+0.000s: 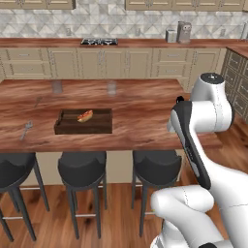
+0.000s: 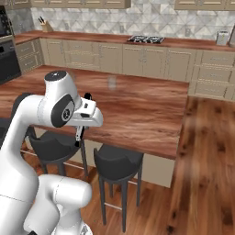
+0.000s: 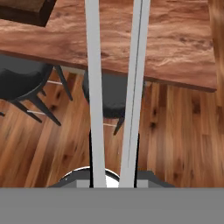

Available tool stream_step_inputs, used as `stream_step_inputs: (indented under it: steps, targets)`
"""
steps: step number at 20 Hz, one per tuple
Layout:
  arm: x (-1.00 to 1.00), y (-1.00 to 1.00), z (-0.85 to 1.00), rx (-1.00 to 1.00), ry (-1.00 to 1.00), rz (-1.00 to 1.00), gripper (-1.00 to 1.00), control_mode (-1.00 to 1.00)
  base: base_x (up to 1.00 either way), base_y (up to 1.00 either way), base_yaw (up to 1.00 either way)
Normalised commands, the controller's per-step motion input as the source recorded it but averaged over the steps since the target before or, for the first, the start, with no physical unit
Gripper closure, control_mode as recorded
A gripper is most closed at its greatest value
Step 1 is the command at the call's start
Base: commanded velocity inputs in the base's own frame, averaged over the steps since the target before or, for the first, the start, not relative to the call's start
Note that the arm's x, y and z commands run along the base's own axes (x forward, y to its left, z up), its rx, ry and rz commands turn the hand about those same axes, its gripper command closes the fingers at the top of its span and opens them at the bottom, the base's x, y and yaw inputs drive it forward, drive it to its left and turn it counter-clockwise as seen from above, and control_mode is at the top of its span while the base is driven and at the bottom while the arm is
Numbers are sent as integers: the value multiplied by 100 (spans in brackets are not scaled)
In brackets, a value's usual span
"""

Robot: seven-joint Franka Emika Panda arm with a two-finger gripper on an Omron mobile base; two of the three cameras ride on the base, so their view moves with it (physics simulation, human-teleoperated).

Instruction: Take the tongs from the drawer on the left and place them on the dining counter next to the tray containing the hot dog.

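**Holding tongs beside the island's near edge**

Starting at the left of the left base view, a grey fork (image 1: 26,129) lies on the dining counter (image 1: 140,116) close to its near edge. Right of it, around the middle-left of the frame, sits the tray (image 1: 83,127), and the hot dog (image 1: 85,116) rests inside it toward its far side. Two faint glasses (image 1: 57,86) stand farther back on the slab. Three black stools (image 1: 82,168) line the bottom edge of the counter. At the right of this frame the white arm folds over the counter's near right corner, so the hand itself is hard to make out there.

In the right base view, the gripper (image 2: 81,133) hangs at the middle-left of the frame, just beside the counter's near edge and above a stool, with a slim dark piece reaching down from it.

In the hand view, the tongs (image 3: 95,87) run as two pale metal arms from the bottom centre up past the top of the frame, narrowly spread. The dark fingertips (image 3: 91,148) press against them from both sides at the bottom, so the pincer is clamped on the tongs. Behind them, a corner of the tray shows at the upper left, the counter's edge crosses the upper part, and wood flooring lies below.
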Motion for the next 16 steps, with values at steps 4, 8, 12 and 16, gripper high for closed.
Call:
stream_step_inputs:
  steps: [4, 8, 12, 16]
  targets:
    - [0, 0, 0, 0, 0, 0, 100, 100, 21, 50, 0]
    - [0, 0, 0, 0, 0, 0, 100, 100, 41, 32, 0]
    - [0, 0, 0, 0, 0, 0, 100, 100, 39, 36, 0]
    - [0, 0, 0, 0, 0, 0, 100, 100, 43, 39, 0]
